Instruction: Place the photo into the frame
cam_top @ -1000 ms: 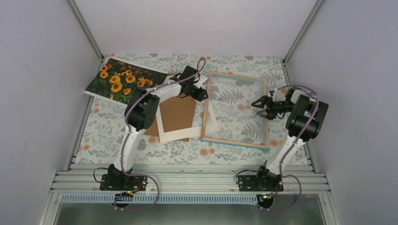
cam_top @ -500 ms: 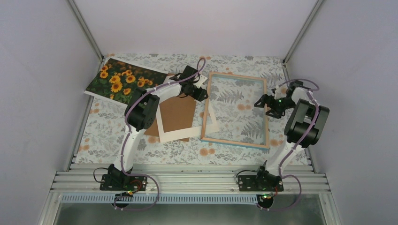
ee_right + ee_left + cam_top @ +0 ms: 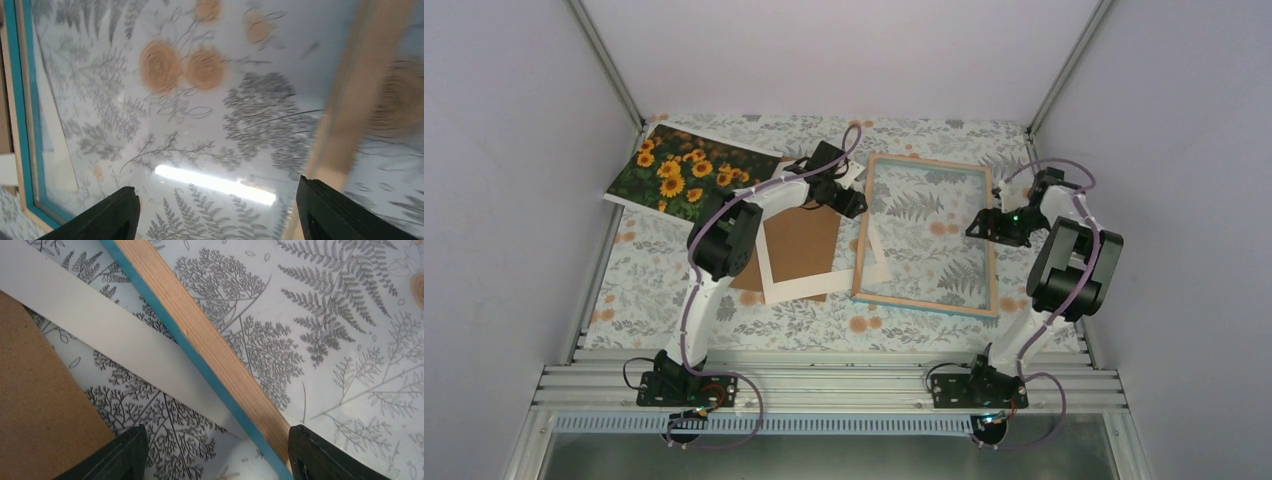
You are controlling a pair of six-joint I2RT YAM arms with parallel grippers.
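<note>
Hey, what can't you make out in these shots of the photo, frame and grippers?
- Top view: the left arm partly covers the backing board and mat.
- Left wrist view: photo out of view; bottom edge cuts the left gripper to fingertips.
- Right wrist view: blur smears the frame's rail; right gripper cut likewise.

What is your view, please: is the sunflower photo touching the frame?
Apart. The top view shows a wide gap: the photo at far left, the frame right of centre.

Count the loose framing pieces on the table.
4: the photo far left; the brown backing board centre; the cream mat overlapping it; the frame to its right. None seems hidden.
</note>
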